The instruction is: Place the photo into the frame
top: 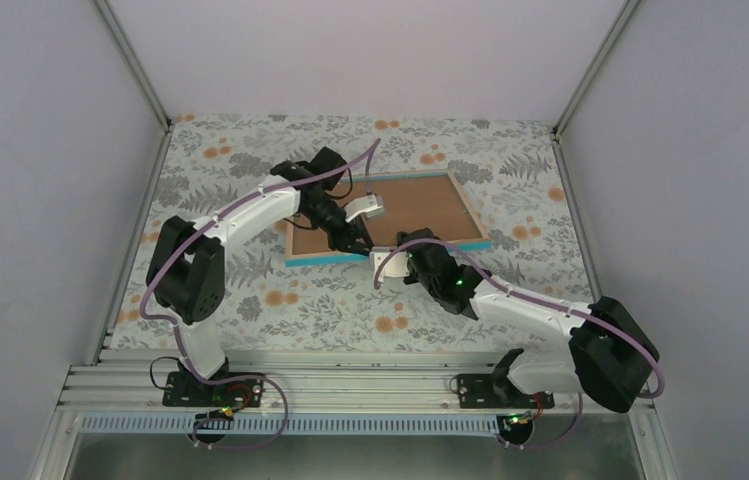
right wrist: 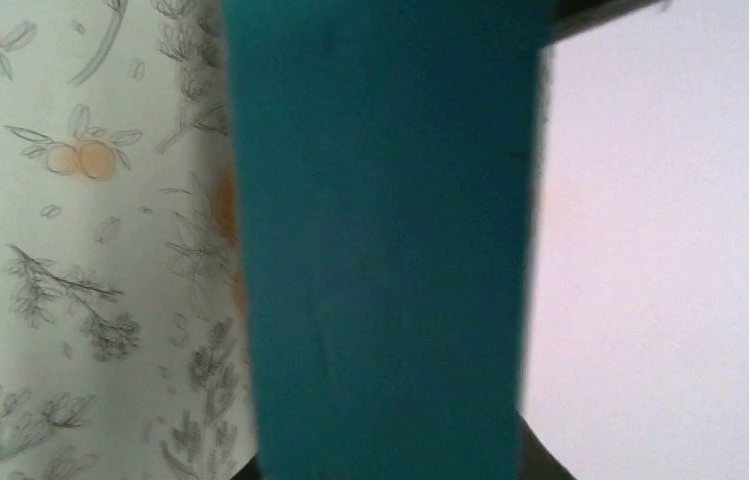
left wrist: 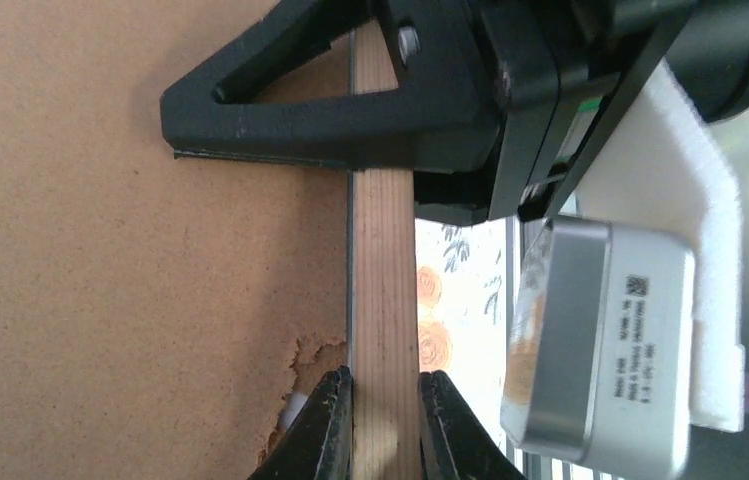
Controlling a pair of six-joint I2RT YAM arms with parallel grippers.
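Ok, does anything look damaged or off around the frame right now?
Yes: in the left wrist view the brown backing board has a ragged chip at its edge beside the wooden rail of the frame, with something white showing through.

The frame (right wrist: pixel 380 250), a blurred teal band, runs top to bottom beside the floral tablecloth (right wrist: pixel 80 300).

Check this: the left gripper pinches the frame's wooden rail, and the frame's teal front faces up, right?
Not the front: the left gripper does pinch the frame's wooden rail, but the top external view shows its wood-coloured back and brown backing board facing up.
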